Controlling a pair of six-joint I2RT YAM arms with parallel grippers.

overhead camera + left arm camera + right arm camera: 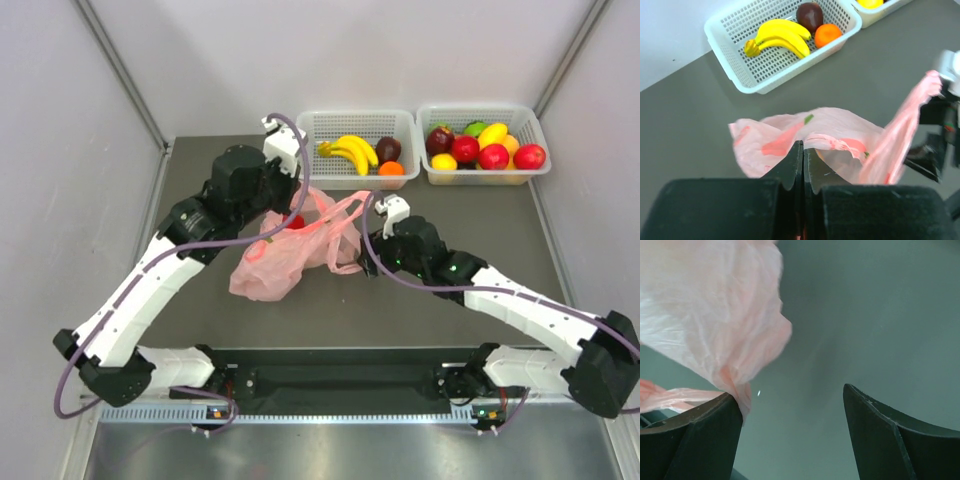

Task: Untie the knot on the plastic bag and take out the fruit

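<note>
**Left jaws shut, right jaws open: handle can slip free**

Left wrist: left jaws closed flat, tips at the near edge of the plastic bag [840, 122]. Cannot tell if film is pinched. Film just past the tips looks loose.

Right wrist: right jaws wide apart, handle [675, 397] only draped on one finger [695, 435]. Risk: it slides off, or a pull drags the bag over the desk [865, 315] and tightens the knot.

Top: the fruit [295, 221] shows red inside the bag. Left basket [355, 113]: bananas [350, 152], dark fruit [388, 149], an orange [391, 168]. Right basket [475, 107]: mixed fruit [490, 150], heaped.
</note>
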